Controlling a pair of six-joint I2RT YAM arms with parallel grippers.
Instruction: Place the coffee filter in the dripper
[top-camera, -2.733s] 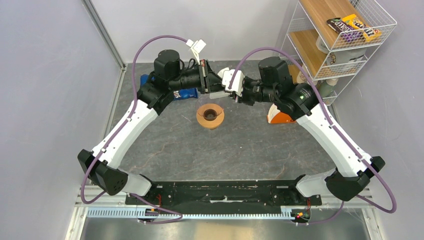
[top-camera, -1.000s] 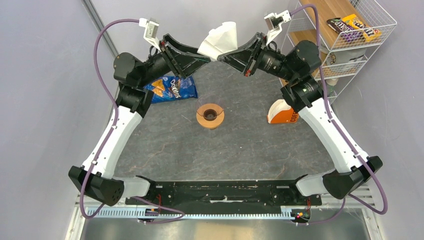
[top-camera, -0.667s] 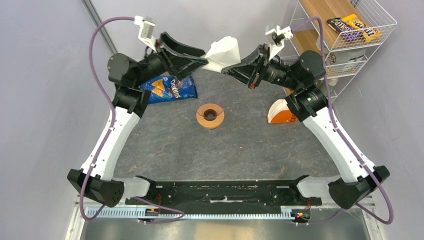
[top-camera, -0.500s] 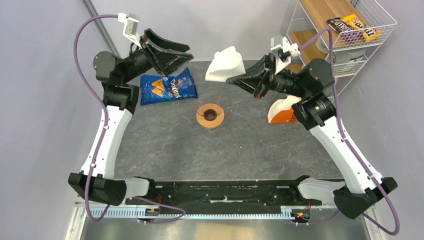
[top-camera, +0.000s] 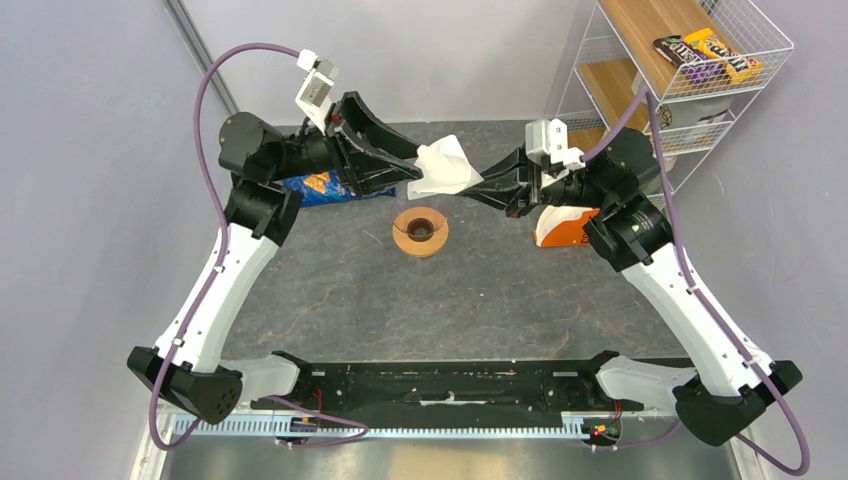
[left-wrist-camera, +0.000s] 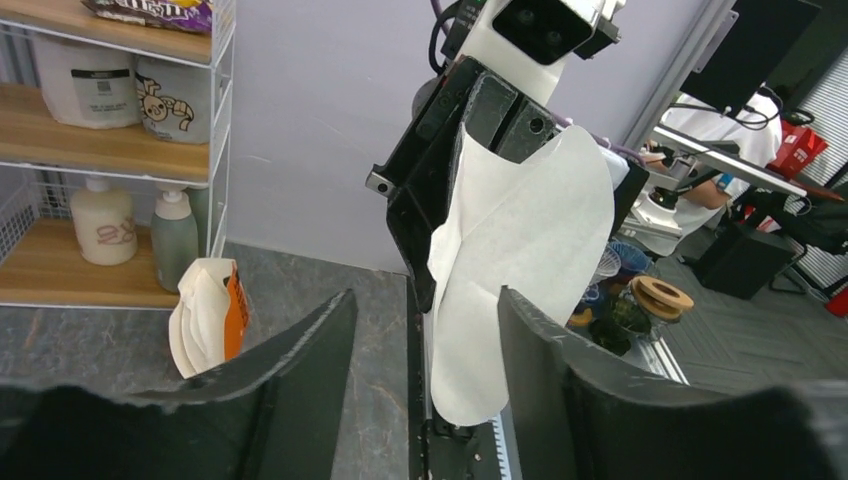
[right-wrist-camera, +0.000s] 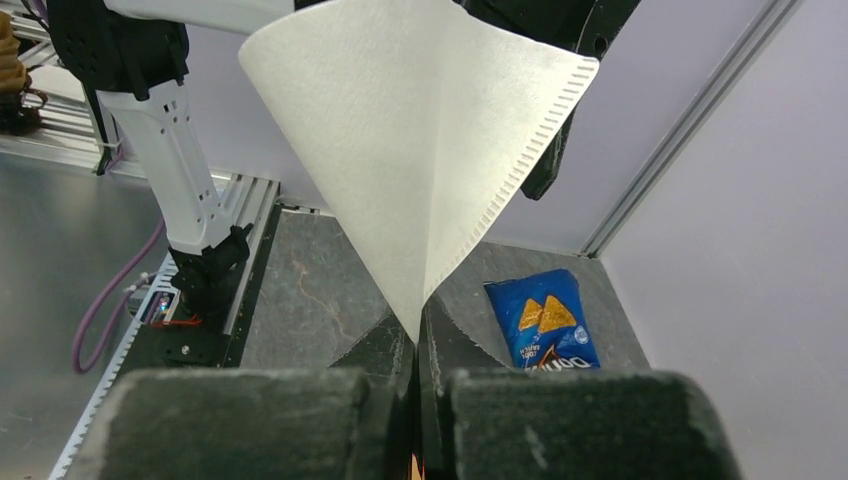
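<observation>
The coffee filter (top-camera: 441, 170), a white paper cone, hangs in the air above and just behind the orange dripper (top-camera: 420, 231) at mid-table. My right gripper (top-camera: 480, 189) is shut on the filter's pointed tip; in the right wrist view the filter (right-wrist-camera: 420, 140) fans upward from the closed gripper (right-wrist-camera: 415, 335). My left gripper (top-camera: 412, 166) is open, its jaws straddling the filter's wide end. In the left wrist view the filter (left-wrist-camera: 520, 270) hangs between the spread fingers (left-wrist-camera: 560, 380), nearer the right one; contact is unclear.
A blue chips bag (top-camera: 318, 186) lies behind the left arm, also in the right wrist view (right-wrist-camera: 545, 320). An orange-and-white filter pack (top-camera: 563, 226) stands under the right arm. A wire shelf (top-camera: 680, 70) with snacks and bottles stands at the back right.
Both grippers held the filter high. The left one then opened and drew off left. The right has since moved the filter toward the dripper, and the open left gripper has come back round it.
</observation>
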